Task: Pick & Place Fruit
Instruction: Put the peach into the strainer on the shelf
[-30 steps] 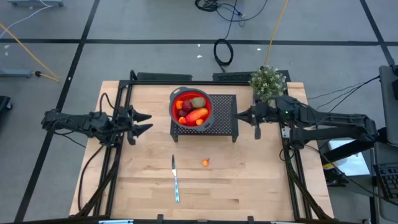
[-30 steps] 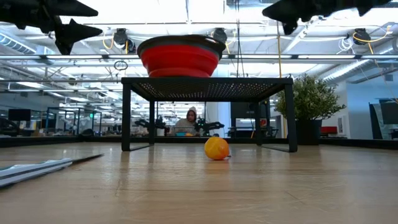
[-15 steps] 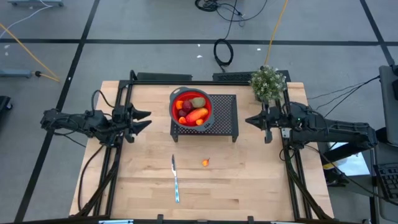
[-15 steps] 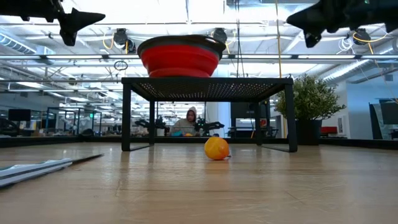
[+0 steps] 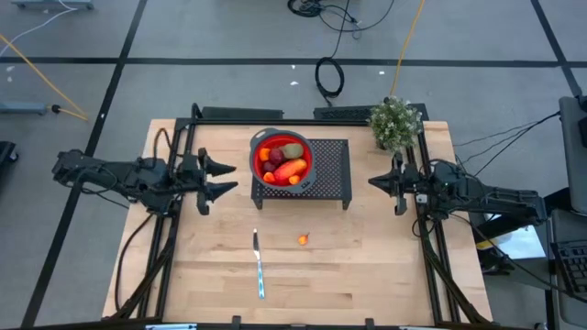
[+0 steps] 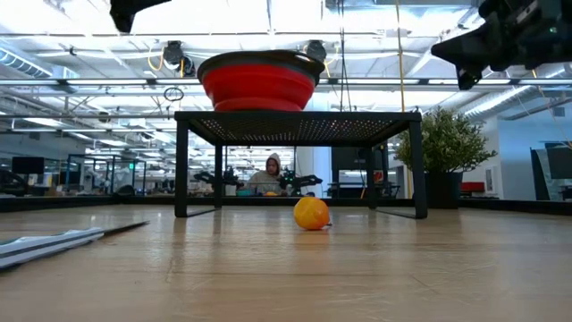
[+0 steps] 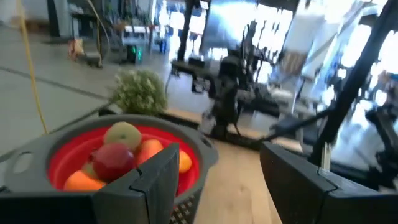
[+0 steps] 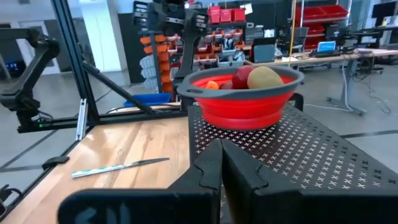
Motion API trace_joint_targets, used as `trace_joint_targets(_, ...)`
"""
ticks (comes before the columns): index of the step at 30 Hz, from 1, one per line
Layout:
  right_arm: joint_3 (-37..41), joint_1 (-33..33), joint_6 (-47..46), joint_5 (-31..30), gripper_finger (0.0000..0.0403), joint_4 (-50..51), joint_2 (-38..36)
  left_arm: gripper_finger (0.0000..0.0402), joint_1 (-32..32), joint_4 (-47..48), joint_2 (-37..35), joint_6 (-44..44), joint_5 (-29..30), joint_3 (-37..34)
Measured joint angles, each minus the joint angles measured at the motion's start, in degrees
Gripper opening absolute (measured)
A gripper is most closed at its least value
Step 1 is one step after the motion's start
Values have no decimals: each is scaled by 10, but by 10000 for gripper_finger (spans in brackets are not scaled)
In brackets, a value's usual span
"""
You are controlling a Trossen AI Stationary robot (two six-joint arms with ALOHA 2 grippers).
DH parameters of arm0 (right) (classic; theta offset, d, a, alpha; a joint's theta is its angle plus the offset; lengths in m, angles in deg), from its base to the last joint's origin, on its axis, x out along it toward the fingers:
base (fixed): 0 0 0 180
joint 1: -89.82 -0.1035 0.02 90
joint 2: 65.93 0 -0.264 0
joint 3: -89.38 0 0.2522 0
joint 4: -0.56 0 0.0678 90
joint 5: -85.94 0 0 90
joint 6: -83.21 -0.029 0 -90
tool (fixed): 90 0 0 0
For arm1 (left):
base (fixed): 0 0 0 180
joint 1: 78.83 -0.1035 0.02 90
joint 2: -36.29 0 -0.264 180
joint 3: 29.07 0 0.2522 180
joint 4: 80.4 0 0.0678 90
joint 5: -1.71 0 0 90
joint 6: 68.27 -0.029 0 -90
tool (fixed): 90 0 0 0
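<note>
Fruit [image 5: 285, 161] sits piled in the red bowl [image 5: 259, 167]: a red-orange oval, a green-brown kiwi-like piece, dark red pieces and small orange ones, all inside the rim. The bowl stands on the black perforated stand [image 5: 332, 171], toward the side of it nearer the left hand. One small orange piece [image 5: 303, 240] lies alone on the bare counter [image 5: 367, 266], in front of the stand and touching nothing; in the low view it rests on the wood before the stand's legs.

Left hand [image 5: 220, 178] hovers above the counter just beside the bowl, fingers pointed at it and spread apart with nothing between them. Its wrist view shows the bowl close ahead, beyond the two parted fingers [image 7: 155, 177].

Right hand [image 5: 379, 181] hovers on the far side of the stand from the left hand, apart from the stand's edge, tips pointed toward it. Its fingers are pressed together and hold nothing; the wrist view shows them meeting, with stand and bowl ahead.

Knife [image 5: 259, 263] lies flat on the counter, near the lone orange piece, well apart from both hands. Plant [image 5: 395, 122] stands at the counter's rear corner, near the right hand.
</note>
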Motion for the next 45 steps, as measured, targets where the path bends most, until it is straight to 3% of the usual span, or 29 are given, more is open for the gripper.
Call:
trace_joint_targets(6,16,0,6,-44,0,0,-37,223,37,104,76,13,-1,101)
trace_joint_targets(18,18,0,17,-43,0,17,-70,223,148,242,204,125,-1,261)
trace_joint_targets(24,18,0,19,-41,0,17,-71,223,198,242,288,163,39,325)
trace_joint_targets(34,18,0,19,-26,0,16,-71,223,260,235,454,348,144,404)
trace_joint_targets(45,17,0,19,38,0,4,-71,223,270,233,606,475,169,449)
